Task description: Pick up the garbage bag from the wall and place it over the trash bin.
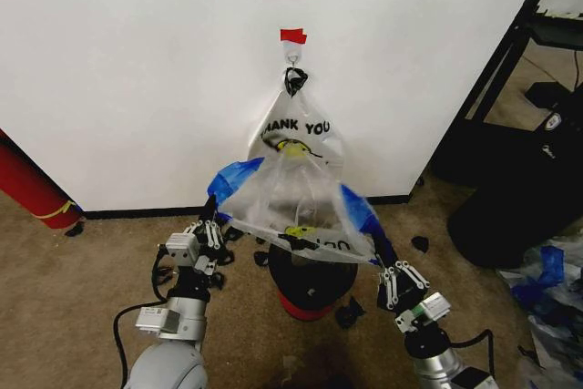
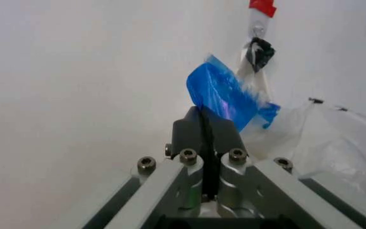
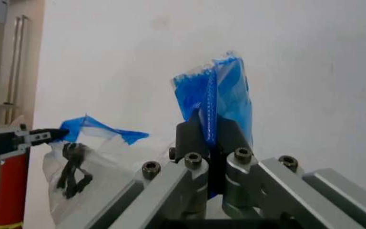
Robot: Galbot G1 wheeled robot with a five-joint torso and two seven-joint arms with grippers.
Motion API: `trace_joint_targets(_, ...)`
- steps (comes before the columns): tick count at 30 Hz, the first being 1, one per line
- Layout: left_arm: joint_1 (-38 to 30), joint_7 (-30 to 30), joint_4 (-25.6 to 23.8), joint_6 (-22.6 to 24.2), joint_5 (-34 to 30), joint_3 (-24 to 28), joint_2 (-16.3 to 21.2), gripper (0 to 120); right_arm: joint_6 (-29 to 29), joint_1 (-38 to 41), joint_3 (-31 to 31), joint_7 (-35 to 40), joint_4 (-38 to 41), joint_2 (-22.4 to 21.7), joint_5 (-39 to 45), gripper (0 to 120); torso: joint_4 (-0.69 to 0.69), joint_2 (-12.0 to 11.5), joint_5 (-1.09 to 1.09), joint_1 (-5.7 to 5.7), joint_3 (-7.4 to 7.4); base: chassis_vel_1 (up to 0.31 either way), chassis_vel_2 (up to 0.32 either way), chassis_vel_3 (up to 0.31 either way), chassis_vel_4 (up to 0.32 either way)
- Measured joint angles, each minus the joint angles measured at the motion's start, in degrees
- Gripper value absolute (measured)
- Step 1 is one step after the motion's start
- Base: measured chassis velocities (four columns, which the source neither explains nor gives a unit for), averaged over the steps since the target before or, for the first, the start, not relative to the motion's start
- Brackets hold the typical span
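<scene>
Both my arms are up, lower centre of the head frame, the garbage bag (image 1: 293, 202) stretched between them.

Left gripper (image 1: 211, 217), lower left of centre: fingers pressed together, pinching the bag's left blue handle (image 1: 233, 176). In the left wrist view that handle (image 2: 224, 95) stands out of the closed black pads (image 2: 196, 131).

Right gripper (image 1: 386, 267), lower right of centre: pinched shut on the right blue handle (image 1: 357, 208). In the right wrist view the blue plastic (image 3: 218, 98) rises from between the pads (image 3: 192, 136).

The bag hangs open and see-through, just above the bin (image 1: 312, 275), a small yellow mark and black print on its lower part. The bin is black with a red base, on the carpet (image 1: 82, 289), centre bottom.

Behind it, a second bag (image 1: 296, 129) reading "ANK YOU" hangs on the wall (image 1: 137, 61) by a black knot (image 1: 294, 81) from a hook (image 1: 292, 56) under red tape (image 1: 292, 35), upper centre.

Red cylinder (image 1: 32, 187) at left edge. Black rack (image 1: 510, 61) at the right.
</scene>
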Motion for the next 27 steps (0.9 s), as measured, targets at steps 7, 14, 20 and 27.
trace_joint_targets(7,-0.1,0.5,5.8,-1.4,-0.2,2.0,-1.2,0,3.3,4.8,0.7,-1.9,-6.6,1.6,-3.3,0,0.01,0.0,0.00,0.01,0.01,0.000,0.000,0.000,0.000)
trace_joint_targets(14,0.3,0.7,8.5,-1.8,-1.0,2.8,-3.2,0,3.8,8.0,2.5,-2.8,-10.3,2.6,-4.6,0,0.01,0.0,0.00,0.00,0.01,0.000,0.000,0.000,0.000)
trace_joint_targets(20,1.1,0.7,10.2,-1.8,0.2,3.5,-3.4,0,3.8,8.7,2.6,-2.5,-12.6,2.6,-5.6,0,0.00,0.0,0.00,0.00,0.01,0.000,0.000,0.000,0.000)
trace_joint_targets(27,1.8,1.0,14.3,-3.8,3.7,5.4,-3.2,0,3.8,8.7,2.9,-2.5,-16.6,1.6,-7.0,0,0.00,0.0,0.00,0.00,0.01,0.000,0.000,0.000,0.000)
